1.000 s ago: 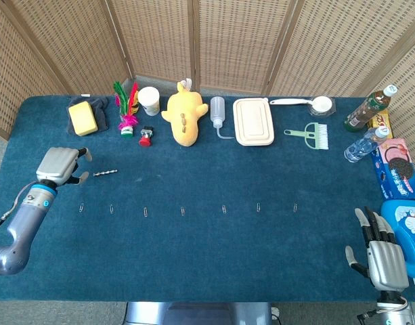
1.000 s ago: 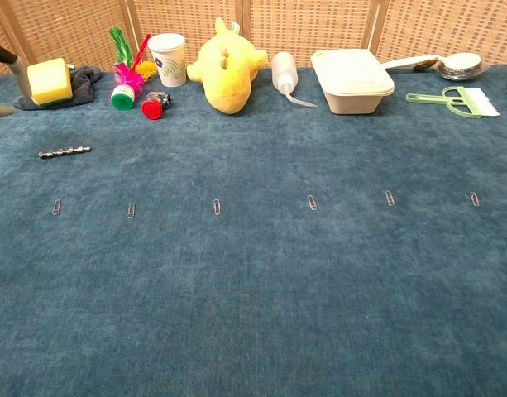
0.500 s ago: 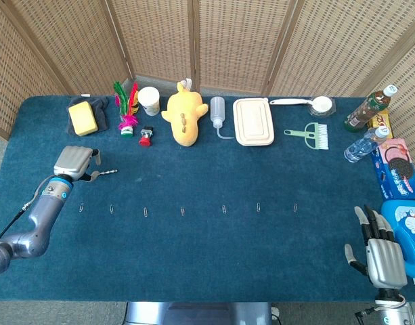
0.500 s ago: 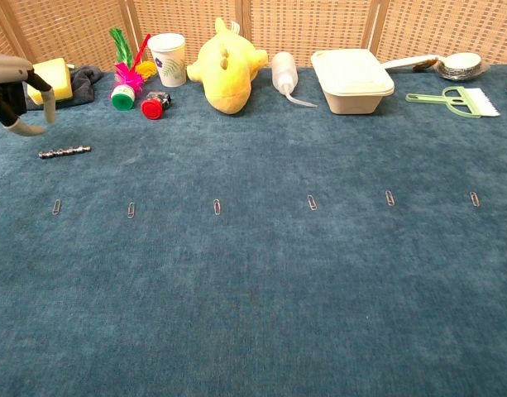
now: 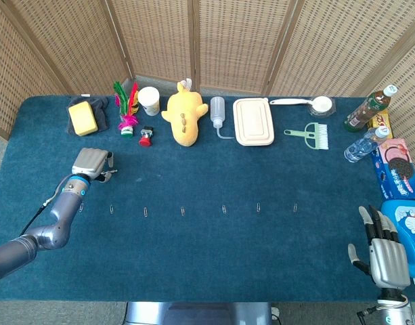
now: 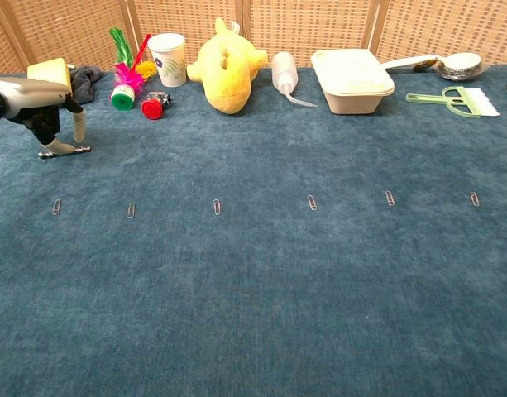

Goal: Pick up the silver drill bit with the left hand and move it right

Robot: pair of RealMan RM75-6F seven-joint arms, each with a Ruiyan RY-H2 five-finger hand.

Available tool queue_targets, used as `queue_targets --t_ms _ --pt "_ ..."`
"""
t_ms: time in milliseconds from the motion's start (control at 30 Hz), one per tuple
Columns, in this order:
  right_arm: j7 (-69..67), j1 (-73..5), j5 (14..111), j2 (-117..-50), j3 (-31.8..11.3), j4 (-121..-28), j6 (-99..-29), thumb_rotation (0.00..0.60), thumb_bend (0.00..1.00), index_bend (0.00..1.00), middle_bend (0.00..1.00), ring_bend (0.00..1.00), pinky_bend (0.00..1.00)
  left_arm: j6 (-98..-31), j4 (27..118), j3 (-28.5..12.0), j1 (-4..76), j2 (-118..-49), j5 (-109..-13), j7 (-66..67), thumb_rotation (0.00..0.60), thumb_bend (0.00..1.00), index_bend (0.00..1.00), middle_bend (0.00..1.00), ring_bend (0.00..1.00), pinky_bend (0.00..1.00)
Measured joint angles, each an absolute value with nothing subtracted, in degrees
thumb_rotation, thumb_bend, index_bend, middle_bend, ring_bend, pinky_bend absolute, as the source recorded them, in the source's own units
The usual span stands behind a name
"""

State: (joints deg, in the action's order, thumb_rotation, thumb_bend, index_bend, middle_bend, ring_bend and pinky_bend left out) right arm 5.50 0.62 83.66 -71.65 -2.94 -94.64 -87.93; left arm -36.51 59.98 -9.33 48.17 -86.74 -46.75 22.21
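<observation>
On the bench's (image 6: 261, 281) far left, left hand (image 6: 40, 103) is down over the silver drill bit (image 6: 71, 150), which lies flat on the blue cloth. Fingers (image 6: 78, 126) point downward, tips at the bit; cannot tell whether they grip it. Right hand (image 5: 385, 252) hovers above the near right corner, fingers apart, holding nothing. Yellow sponge (image 5: 82, 118) lies behind the left hand.

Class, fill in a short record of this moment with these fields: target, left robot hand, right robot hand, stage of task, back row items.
target: silver drill bit, lying flat on the blue table
left robot hand: fingers down at the bit, grasp unclear
right robot hand: empty, fingers apart, at the table's near right edge
stage of task: bit not yet lifted
back row items: yellow sponge, paper cup, yellow plush, lidded container
</observation>
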Motion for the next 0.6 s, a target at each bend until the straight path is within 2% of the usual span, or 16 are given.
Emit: queue_targets --t_ms 600 --pt "5.1 1.3 82.8 -71.6 -3.1 -94.3 -88.2 0.600 0.44 0.00 0.03 0.00 0.11 -36.1 58.7 -8.0 49.8 -88.3 -44.0 23.6 0.590 0.61 0.48 1.00 0.98 0.90"
